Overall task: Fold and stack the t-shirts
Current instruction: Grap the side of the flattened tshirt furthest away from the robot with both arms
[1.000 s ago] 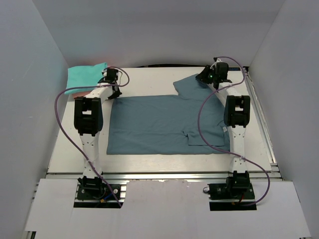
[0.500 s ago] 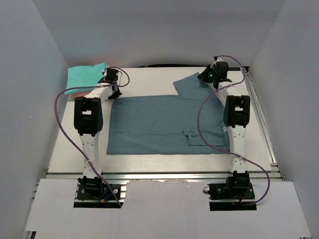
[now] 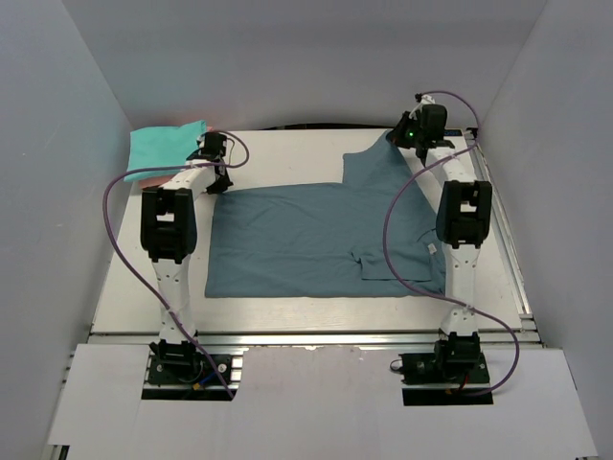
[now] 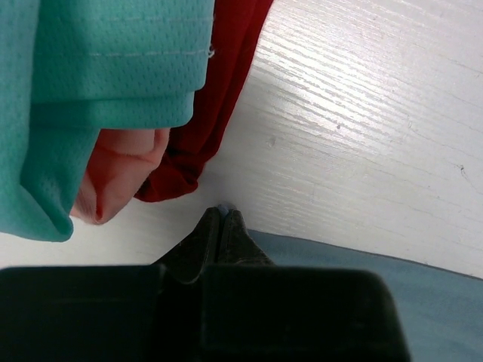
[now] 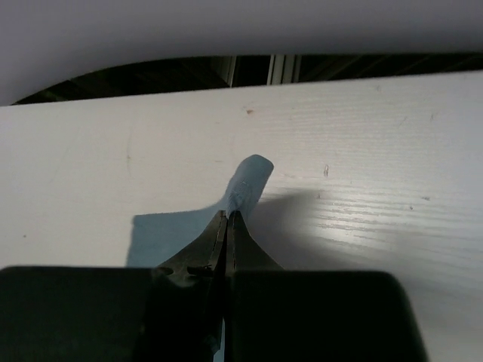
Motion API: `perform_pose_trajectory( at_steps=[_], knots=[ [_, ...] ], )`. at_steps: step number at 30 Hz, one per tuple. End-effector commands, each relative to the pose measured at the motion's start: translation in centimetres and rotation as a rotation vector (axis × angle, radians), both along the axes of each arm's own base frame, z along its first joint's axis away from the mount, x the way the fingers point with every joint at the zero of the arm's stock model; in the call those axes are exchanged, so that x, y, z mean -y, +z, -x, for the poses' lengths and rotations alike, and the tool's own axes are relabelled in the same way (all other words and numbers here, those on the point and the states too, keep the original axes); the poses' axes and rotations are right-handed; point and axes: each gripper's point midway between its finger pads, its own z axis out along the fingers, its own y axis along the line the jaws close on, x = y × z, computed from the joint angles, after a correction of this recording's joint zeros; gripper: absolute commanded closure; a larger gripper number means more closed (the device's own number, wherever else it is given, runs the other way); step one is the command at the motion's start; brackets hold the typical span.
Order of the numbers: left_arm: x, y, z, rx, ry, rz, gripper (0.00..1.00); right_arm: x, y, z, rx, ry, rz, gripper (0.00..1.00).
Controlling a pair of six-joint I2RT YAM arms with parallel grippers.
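A large slate-blue t-shirt (image 3: 316, 240) lies spread on the white table. My left gripper (image 3: 216, 182) is shut on its far left corner, a sliver of blue cloth (image 4: 223, 207) showing between the tips down at the table. My right gripper (image 3: 400, 139) is shut on the shirt's far right corner (image 5: 247, 181) and holds it lifted above the table. A folded teal shirt (image 3: 168, 144) tops a stack at the far left, with salmon-pink (image 4: 121, 170) and red (image 4: 215, 98) shirts under it.
Grey walls enclose the table on the left, the right and behind. A dark slot (image 5: 226, 72) runs along the table's far edge. A metal rail (image 3: 503, 230) runs down the right side. Purple cables (image 3: 120, 220) loop off both arms.
My right gripper has moved up and to the right toward the far right corner, pulling the shirt's corner taut and higher. My left gripper has stayed put.
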Motion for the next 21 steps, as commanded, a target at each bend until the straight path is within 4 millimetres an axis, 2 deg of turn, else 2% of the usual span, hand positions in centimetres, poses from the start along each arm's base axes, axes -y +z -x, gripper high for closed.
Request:
perform_pose_trajectory(
  at_steps=[1, 3, 5, 6, 7, 9, 10, 11, 13, 14, 15, 21],
  knots=[
    [-0.3, 5.1, -0.4, 0.084, -0.015, 0.001, 1.00, 0.1, 5.5, 0.6, 0.099, 0.025, 0.053, 1.00],
    [-0.3, 5.2, -0.4, 0.085, -0.020, 0.000, 1.00, -0.1, 6.1, 1.3, 0.100, 0.043, 0.058, 1.00],
    [-0.3, 5.4, -0.4, 0.083, -0.031, -0.005, 1.00, -0.2, 5.6, 2.0, 0.080, 0.058, 0.060, 1.00],
    [-0.3, 5.8, -0.5, 0.091, -0.031, -0.006, 1.00, -0.4, 6.5, 2.4, 0.088, 0.063, 0.060, 1.00],
    [-0.3, 5.9, -0.5, 0.089, -0.037, -0.005, 1.00, -0.4, 6.0, 2.9, 0.071, 0.068, 0.059, 1.00],
    [-0.1, 6.4, -0.8, 0.102, -0.050, 0.000, 1.00, -0.7, 6.9, 3.7, 0.077, 0.085, 0.057, 1.00],
    [0.2, 6.7, -0.8, 0.109, -0.061, 0.010, 1.00, -0.7, 6.9, 4.1, 0.072, 0.089, 0.057, 1.00],
    [0.2, 7.0, -1.0, 0.117, -0.067, 0.013, 1.00, -1.1, 5.8, 4.9, 0.044, 0.102, 0.055, 1.00],
    [0.5, 7.6, -1.0, 0.128, -0.082, 0.018, 1.00, -1.2, 6.5, 5.7, 0.051, 0.105, 0.066, 1.00],
    [0.6, 7.7, -0.9, 0.129, -0.091, 0.023, 1.00, -1.3, 5.6, 6.3, 0.031, 0.108, 0.076, 1.00],
    [0.7, 7.8, -0.8, 0.130, -0.095, 0.028, 1.00, -1.5, 6.4, 6.7, 0.041, 0.112, 0.079, 1.00],
    [1.0, 8.8, 0.1, 0.136, -0.125, 0.036, 1.00, -1.8, 6.9, 9.3, 0.034, 0.116, 0.096, 1.00]
  ],
)
